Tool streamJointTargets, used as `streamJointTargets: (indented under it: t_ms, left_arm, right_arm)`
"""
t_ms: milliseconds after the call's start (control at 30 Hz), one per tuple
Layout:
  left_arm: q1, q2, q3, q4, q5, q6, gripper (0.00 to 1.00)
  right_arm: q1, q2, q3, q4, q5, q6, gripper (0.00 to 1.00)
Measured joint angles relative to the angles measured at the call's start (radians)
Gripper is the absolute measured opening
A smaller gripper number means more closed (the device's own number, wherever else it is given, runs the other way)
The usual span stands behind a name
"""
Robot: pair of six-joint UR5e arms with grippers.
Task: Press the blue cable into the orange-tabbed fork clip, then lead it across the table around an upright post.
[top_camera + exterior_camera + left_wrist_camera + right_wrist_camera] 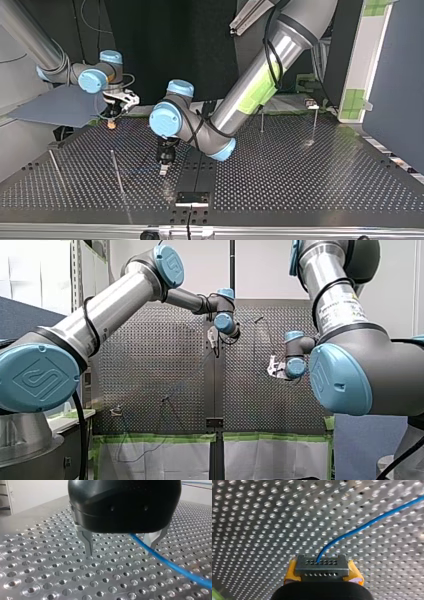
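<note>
Blue cable (170,566) runs loose between the left fingers (87,546), which stand wide apart just above the table (50,580). It lies nearer one finger than the other and crosses the nearer one's tip, which it looks to touch. Its other stretch rises from the right fingers (354,573), whose yellow pads look closed on it. An orange spot (111,125) under those fingers in the top view may be the clip, but you cannot tell, so treat the pressing step as unconfirmed.

Watch the slack. With the left fingers this wide, a sideways sweep could let the cable slide out from between them, and a hard pull could drag it through the right pads. The nearest post (117,172) stands just beside the left fingers, at the top view's left, with a second post (55,170) further out, and the cable could snag on either. You have open table toward that view's right, up to a far post (261,120). The table's near edge in that view is close.
</note>
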Motion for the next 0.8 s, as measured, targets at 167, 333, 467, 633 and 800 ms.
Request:
streamJointTargets:
  t_ms: [167, 333, 467, 633, 800]
  left_arm:
    - [0.000, 0.000, 0.000, 0.000, -0.005, -0.001, 1.00]
    - [0.000, 0.000, 0.000, 0.000, -0.013, -0.003, 1.00]
    - [0.000, 0.000, 0.000, 0.000, -0.016, -0.003, 1.00]
    - [0.000, 0.000, -0.001, 0.000, -0.017, -0.003, 1.00]
    - [0.000, 0.000, -0.001, 0.000, -0.018, -0.004, 1.00]
  right_arm:
    - [-0.008, 0.048, 0.000, -0.038, -0.001, -0.004, 0.00]
    - [-0.026, 0.101, 0.000, -0.061, -0.005, -0.011, 0.00]
    - [-0.040, 0.138, 0.000, -0.067, -0.006, -0.021, 0.00]
    - [-0.055, 0.175, 0.000, -0.073, -0.007, -0.031, 0.00]
    - [-0.068, 0.211, 0.000, -0.087, -0.007, -0.029, 0.00]
